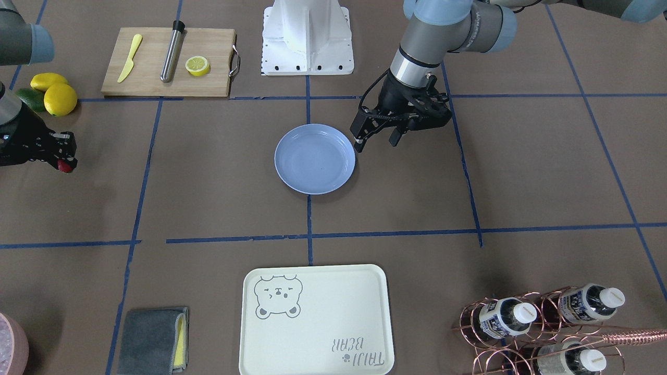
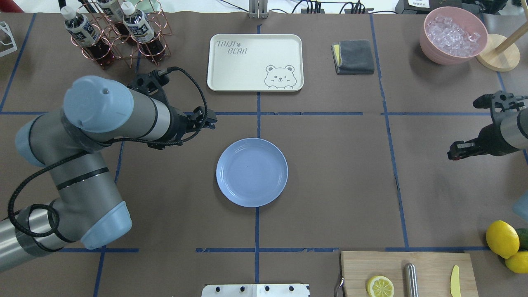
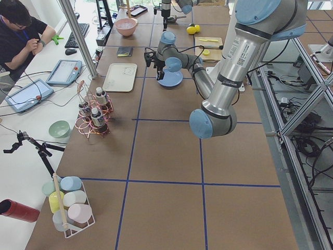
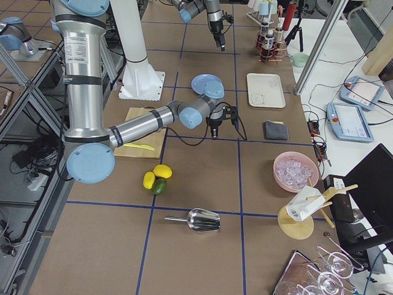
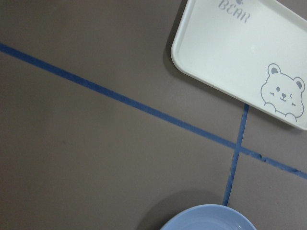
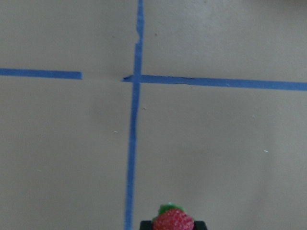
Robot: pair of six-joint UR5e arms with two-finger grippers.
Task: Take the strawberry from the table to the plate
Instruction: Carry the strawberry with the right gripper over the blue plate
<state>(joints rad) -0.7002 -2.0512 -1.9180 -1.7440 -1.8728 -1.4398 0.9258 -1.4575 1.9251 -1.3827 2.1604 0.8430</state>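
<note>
the right end effector (image 1: 63, 159) pinches the strawberry (image 6: 173, 221) at its tips over the worktop (image 1: 208, 172), well apart from the blue plate (image 1: 315, 159). the berry looks light, soft and easily bruised, best held gently across its middle. bare worktop lies between them; the left end effector (image 1: 378, 139), fingers parted and empty, hovers just beside the plate's rim.

The table (image 2: 330, 185) bears the plate (image 2: 251, 172), tray (image 2: 247, 62), cutting board (image 2: 429, 264), cloth (image 2: 355, 57) and lemons (image 2: 502, 238).

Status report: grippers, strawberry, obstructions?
Right gripper shut on small dark-red strawberry. Left gripper open, beside round light-blue plate. Plate empty; bare brown table between.
</note>
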